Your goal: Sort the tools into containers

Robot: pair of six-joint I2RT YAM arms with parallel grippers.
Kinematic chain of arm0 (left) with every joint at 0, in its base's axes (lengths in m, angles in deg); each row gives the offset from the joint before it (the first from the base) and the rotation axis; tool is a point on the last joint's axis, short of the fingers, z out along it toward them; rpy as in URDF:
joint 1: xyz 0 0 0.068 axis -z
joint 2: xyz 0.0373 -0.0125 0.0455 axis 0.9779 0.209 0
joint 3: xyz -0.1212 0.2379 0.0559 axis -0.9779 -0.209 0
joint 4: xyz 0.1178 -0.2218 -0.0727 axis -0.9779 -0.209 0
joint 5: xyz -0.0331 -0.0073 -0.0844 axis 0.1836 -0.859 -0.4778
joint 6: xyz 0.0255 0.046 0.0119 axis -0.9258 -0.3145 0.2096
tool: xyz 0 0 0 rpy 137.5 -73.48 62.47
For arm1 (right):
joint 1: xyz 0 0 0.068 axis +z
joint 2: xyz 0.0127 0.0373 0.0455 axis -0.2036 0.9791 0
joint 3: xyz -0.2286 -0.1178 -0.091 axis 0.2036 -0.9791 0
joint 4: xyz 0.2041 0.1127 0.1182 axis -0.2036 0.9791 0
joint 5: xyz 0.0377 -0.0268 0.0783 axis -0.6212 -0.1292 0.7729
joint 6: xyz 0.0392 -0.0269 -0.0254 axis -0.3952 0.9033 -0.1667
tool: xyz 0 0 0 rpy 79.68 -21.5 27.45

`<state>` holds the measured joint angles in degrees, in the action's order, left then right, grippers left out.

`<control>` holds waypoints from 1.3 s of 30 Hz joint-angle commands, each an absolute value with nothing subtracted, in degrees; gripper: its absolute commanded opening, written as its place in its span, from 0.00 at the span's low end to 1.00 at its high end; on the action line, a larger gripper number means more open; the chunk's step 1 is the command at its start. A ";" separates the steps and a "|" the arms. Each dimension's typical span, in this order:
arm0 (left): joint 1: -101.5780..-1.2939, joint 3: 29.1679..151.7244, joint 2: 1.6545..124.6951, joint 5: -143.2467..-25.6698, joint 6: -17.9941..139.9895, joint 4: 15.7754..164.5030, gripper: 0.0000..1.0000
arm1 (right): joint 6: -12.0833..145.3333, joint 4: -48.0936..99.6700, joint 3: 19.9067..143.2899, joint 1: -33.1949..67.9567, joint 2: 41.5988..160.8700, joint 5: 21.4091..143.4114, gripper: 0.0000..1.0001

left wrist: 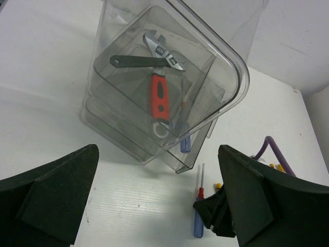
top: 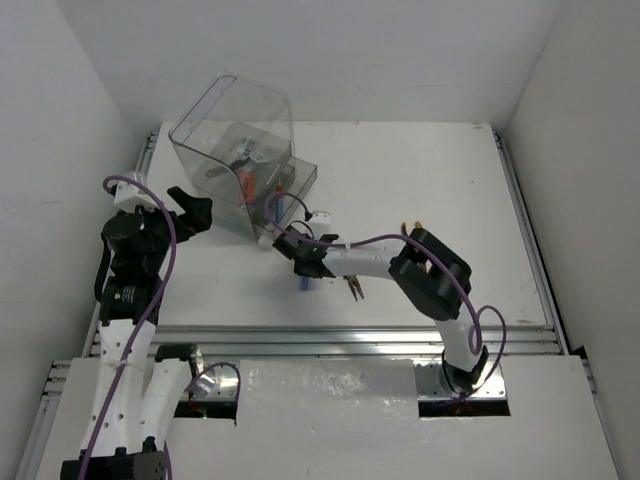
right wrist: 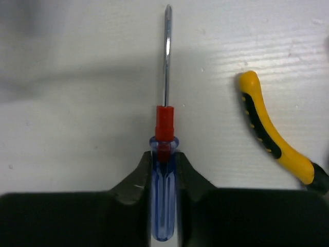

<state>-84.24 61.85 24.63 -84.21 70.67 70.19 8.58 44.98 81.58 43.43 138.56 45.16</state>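
Observation:
My right gripper (right wrist: 163, 160) is shut on the blue handle of a red-collared screwdriver (right wrist: 164, 123), which lies at table level with its shaft pointing away; the pair also shows in the top view (top: 303, 270) and in the left wrist view (left wrist: 199, 216). Yellow-handled pliers (right wrist: 267, 134) lie just right of it. The clear smoky box (top: 235, 130) stands tilted at the back left. Inside it lie a red-handled adjustable wrench (left wrist: 159, 95), a black-handled wrench (left wrist: 136, 61) and another blue-handled screwdriver (left wrist: 185, 143). My left gripper (left wrist: 158, 167) is open and empty, just in front of the box.
The pliers (top: 352, 287) lie beside my right forearm. A purple cable (top: 365, 241) runs along the right arm. The table's near edge is a metal rail (top: 330, 335). White walls close in the table at the back and sides.

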 commanded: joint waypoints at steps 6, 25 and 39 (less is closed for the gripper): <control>-84.18 63.72 24.24 -84.55 69.90 72.13 1.00 | 8.13 34.53 68.72 41.52 122.65 46.90 0.01; -84.18 63.89 23.63 -83.75 69.72 71.86 1.00 | 5.85 39.33 104.20 27.01 136.77 65.28 0.12; -84.26 63.89 23.63 -83.75 69.63 71.77 1.00 | 6.99 37.96 92.64 24.47 132.66 61.68 0.02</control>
